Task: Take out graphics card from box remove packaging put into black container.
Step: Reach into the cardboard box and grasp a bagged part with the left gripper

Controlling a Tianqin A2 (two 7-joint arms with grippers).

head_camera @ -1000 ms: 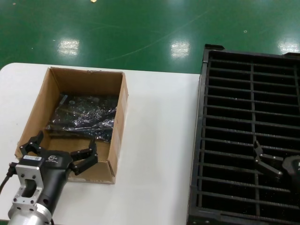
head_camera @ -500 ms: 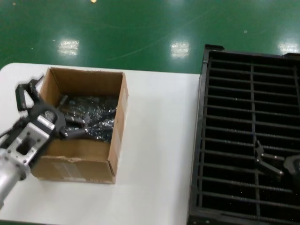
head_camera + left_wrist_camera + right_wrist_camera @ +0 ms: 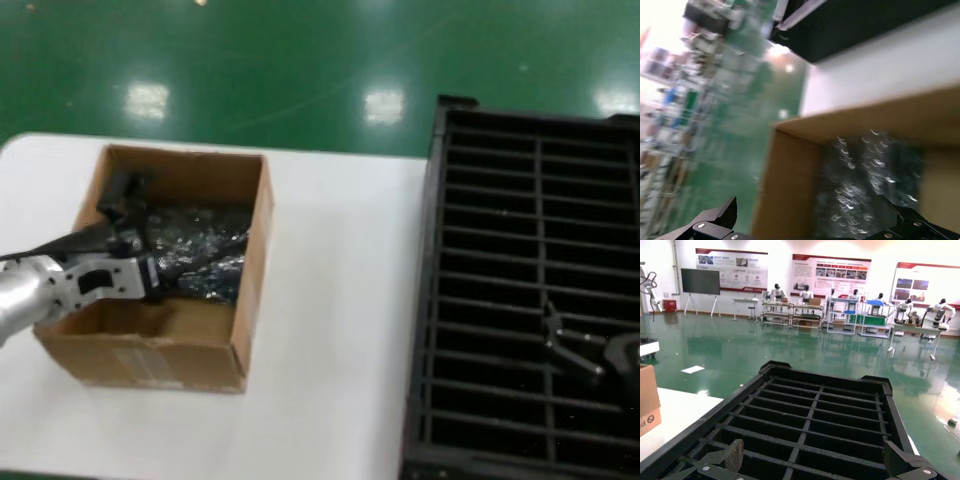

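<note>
Stage: early, nothing extracted | graphics card unseen, presumably inside packaging (image 3: 200, 255) lying in box (image 3: 255, 240) | left claw (image 3: 135, 245) reaching into box, fingers apart | right claw (image 3: 575, 350) parked over black container (image 3: 435, 300), apart | unwrapping, slotting remain

My right hand (image 3: 810, 460) hangs over the black container (image 3: 815, 415), fingers spread wide, one tip at seven o'clock and the other at five. The container's ribbed slots run away toward twelve. At nine o'clock a corner of the box (image 3: 649, 400) sits on the white surface (image 3: 675, 415). Beyond lies green floor (image 3: 740, 350), with workbenches and wall posters far off.
</note>
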